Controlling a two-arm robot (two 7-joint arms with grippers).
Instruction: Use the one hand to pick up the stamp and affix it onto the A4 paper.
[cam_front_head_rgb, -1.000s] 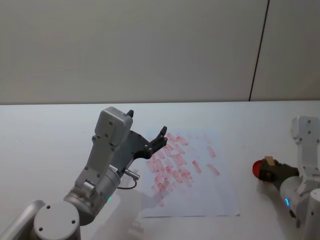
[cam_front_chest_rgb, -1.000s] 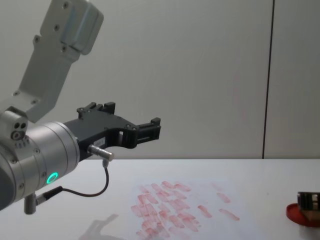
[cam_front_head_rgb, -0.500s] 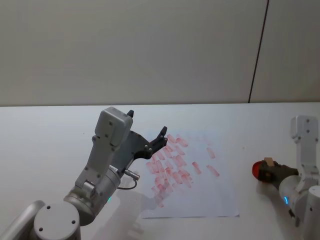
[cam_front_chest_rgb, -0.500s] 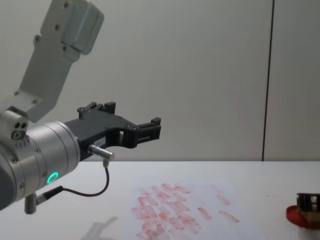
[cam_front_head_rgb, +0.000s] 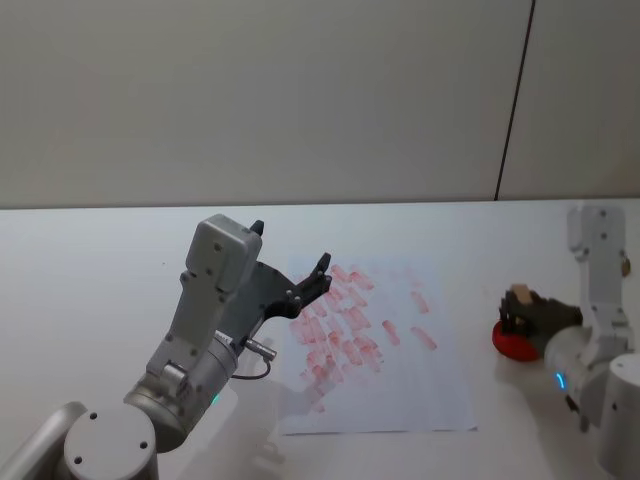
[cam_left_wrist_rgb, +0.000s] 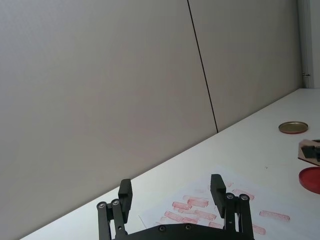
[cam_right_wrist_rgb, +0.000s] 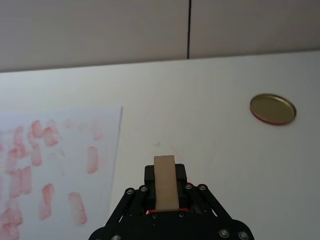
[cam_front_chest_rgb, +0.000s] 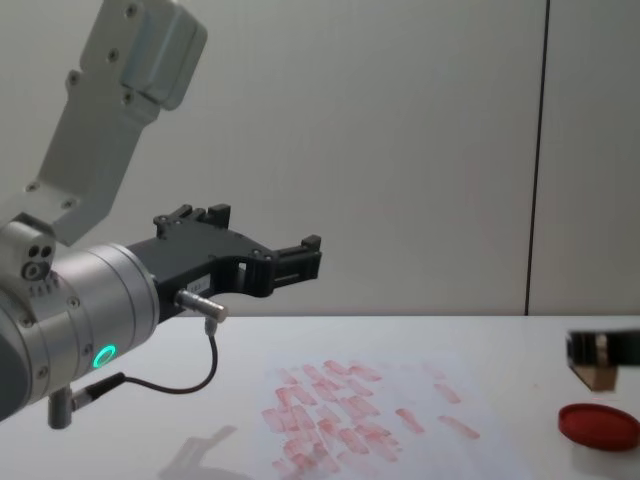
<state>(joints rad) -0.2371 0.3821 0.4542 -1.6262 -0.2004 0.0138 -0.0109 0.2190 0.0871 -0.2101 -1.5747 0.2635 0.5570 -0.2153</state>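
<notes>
My right gripper (cam_front_head_rgb: 519, 311), on the arm with the blue ring, is shut on the stamp (cam_front_head_rgb: 518, 296), a small tan wooden block. It holds the stamp a short way above the red ink pad (cam_front_head_rgb: 514, 341). In the chest view the stamp (cam_front_chest_rgb: 601, 376) hangs clear over the ink pad (cam_front_chest_rgb: 598, 425). The right wrist view shows the stamp (cam_right_wrist_rgb: 165, 183) upright between the black fingers. The A4 paper (cam_front_head_rgb: 408, 388), covered with red prints, lies left of the ink pad. My left gripper (cam_front_head_rgb: 314, 276) hovers open above the paper's left part.
A round gold lid (cam_right_wrist_rgb: 272, 108) lies on the white table beyond the ink pad, away from the paper. The left arm with the green ring (cam_front_chest_rgb: 104, 355) looms large over the table's left side. A grey wall stands behind the table.
My right gripper has risen off the red ink pad with the stamp and shifted slightly toward the paper. The left arm has not moved.
</notes>
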